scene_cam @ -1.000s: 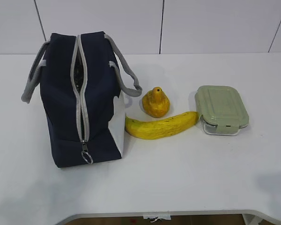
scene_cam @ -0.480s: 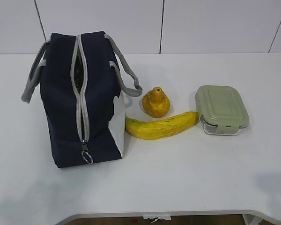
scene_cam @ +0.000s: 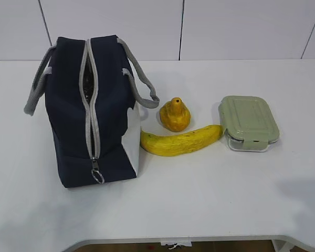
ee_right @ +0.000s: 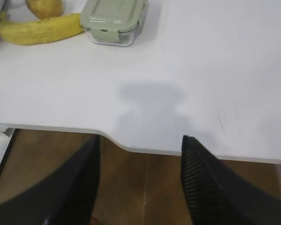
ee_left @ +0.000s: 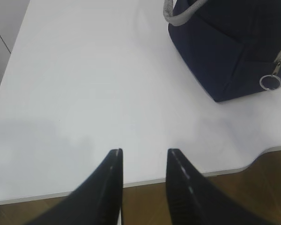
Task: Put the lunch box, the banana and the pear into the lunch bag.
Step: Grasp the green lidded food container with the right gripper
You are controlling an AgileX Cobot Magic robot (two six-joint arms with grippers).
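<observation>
The navy lunch bag (scene_cam: 89, 110) stands at the left of the table, its grey zipper partly open along the top; its corner with the ring pull shows in the left wrist view (ee_left: 225, 51). The pear (scene_cam: 174, 114) sits right of the bag. The banana (scene_cam: 181, 140) lies in front of the pear, and the green-lidded lunch box (scene_cam: 249, 122) is at its right end. Banana (ee_right: 37, 29), pear (ee_right: 44, 7) and lunch box (ee_right: 113, 19) show in the right wrist view. My left gripper (ee_left: 144, 152) and right gripper (ee_right: 139, 139) are open and empty over the table's front edge. Neither shows in the exterior view.
The white table (scene_cam: 210, 199) has a curved notch in its front edge (ee_right: 117, 143). A white panelled wall (scene_cam: 226, 26) stands behind it. Brown floor (ee_right: 145, 187) shows below the edge.
Nothing on the table has moved. The faint shadow at the table's right front has shifted slightly.
</observation>
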